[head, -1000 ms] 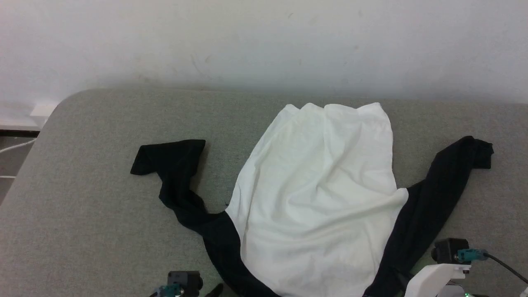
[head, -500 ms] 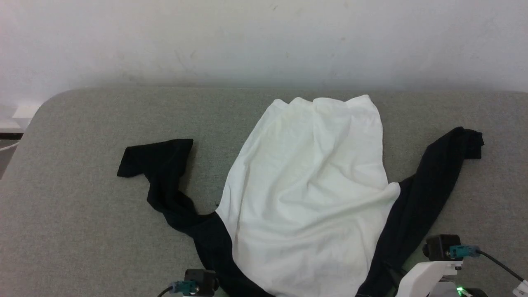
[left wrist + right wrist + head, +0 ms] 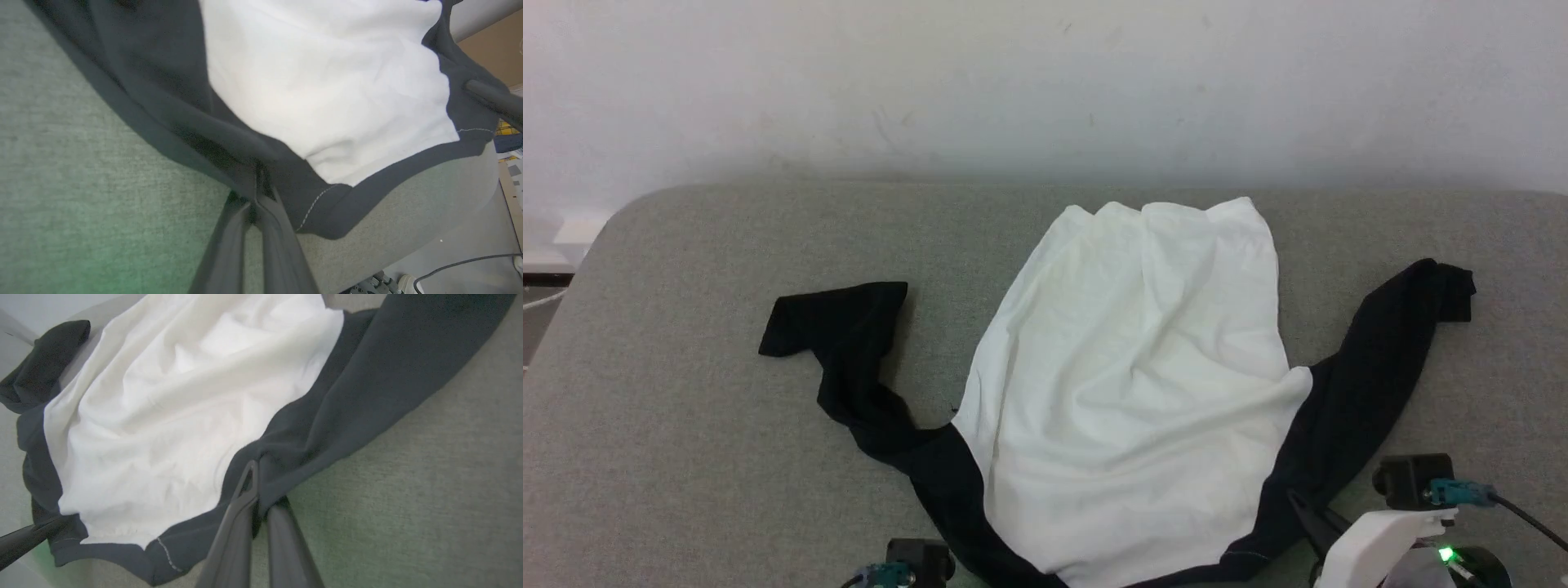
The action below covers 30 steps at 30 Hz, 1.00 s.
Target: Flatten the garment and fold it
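The garment (image 3: 1135, 384) lies on the grey table (image 3: 711, 457), white body in the middle, collar end towards me. Its black sleeves spread out to the left (image 3: 849, 343) and right (image 3: 1380, 367). In the left wrist view my left gripper (image 3: 256, 194) is shut on black fabric (image 3: 171, 102) at the near left shoulder. My right gripper (image 3: 257, 477) is shut on the black cloth (image 3: 367, 375) at the near right shoulder, and one of its dark fingers (image 3: 1308, 508) shows low in the head view. The black neck trim (image 3: 367, 183) runs between the two grips.
A pale wall (image 3: 1045, 82) stands behind the table. The table's rounded far-left corner (image 3: 629, 204) drops to the floor. Past the table's near edge, the left wrist view shows floor with a dark cable (image 3: 461, 261).
My left gripper has closed on the black fabric at the near left shoulder. The head camera has shifted a little. The garment lies much as before.
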Tool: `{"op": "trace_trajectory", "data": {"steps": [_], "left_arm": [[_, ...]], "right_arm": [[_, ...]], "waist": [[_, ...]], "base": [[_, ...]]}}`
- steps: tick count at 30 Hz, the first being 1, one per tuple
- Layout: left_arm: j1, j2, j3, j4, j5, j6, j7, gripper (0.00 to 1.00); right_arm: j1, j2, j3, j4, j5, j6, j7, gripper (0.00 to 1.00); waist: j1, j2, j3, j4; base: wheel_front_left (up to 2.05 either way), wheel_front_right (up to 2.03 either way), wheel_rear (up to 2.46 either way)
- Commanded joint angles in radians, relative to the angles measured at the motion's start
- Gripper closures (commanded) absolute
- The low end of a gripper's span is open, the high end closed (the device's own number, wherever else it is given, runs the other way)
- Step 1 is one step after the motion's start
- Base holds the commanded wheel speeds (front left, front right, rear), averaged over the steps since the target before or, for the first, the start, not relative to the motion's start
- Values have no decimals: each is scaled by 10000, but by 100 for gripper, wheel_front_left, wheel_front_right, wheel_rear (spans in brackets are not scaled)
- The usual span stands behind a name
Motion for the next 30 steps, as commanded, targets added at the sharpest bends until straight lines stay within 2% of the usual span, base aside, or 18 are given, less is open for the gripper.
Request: {"op": "trace_trajectory", "data": {"steps": [1, 5, 10, 11, 15, 19, 23, 30], "left_arm": [[181, 79, -17, -208, 53, 17, -80, 100], [258, 382, 252, -1660, 30, 136, -158, 100], [69, 754, 743, -4161, -121, 429, 205, 100], [69, 754, 743, -4161, -121, 429, 205, 100], [-596, 1195, 1155, -5943, 137, 722, 649, 100], [-1735, 1445, 1518, -7227, 291, 915, 1193, 100], [-3268, 1660, 1868, -7783, 204, 901, 1823, 100], [-5788, 2180, 2422, -7427, 229, 749, 2615, 100]], "right_arm": [[125, -169, 63, -307, 76, -9, -179, 100], [302, -575, 164, -1574, 344, -9, -431, 100], [61, -1103, -204, -3547, 546, -9, -108, 100], [61, -1103, -204, -3547, 546, -9, -108, 100], [-733, -1359, -513, -4763, 711, -9, 176, 100], [-1915, -1578, -625, -5335, 780, -9, 371, 100], [-3276, -1935, -512, -5435, 748, -9, 604, 100], [-5705, -2614, 5, -5089, 765, -9, 938, 100]], "waist": [[-1, 0, -199, 62], [-1, 0, -464, 69], [-1, 0, -714, -47], [-1, 0, -714, -47], [-1, 0, -832, -148], [-1, 0, -970, -209], [-1, 0, -1112, -230], [-1, 0, -1314, -353]], "base": [[0, 0, 0], [0, 0, 0], [0, 0, 0], [0, 0, 0], [0, 0, 0], [0, 0, 0], [0, 0, 0], [0, 0, 0]]}}
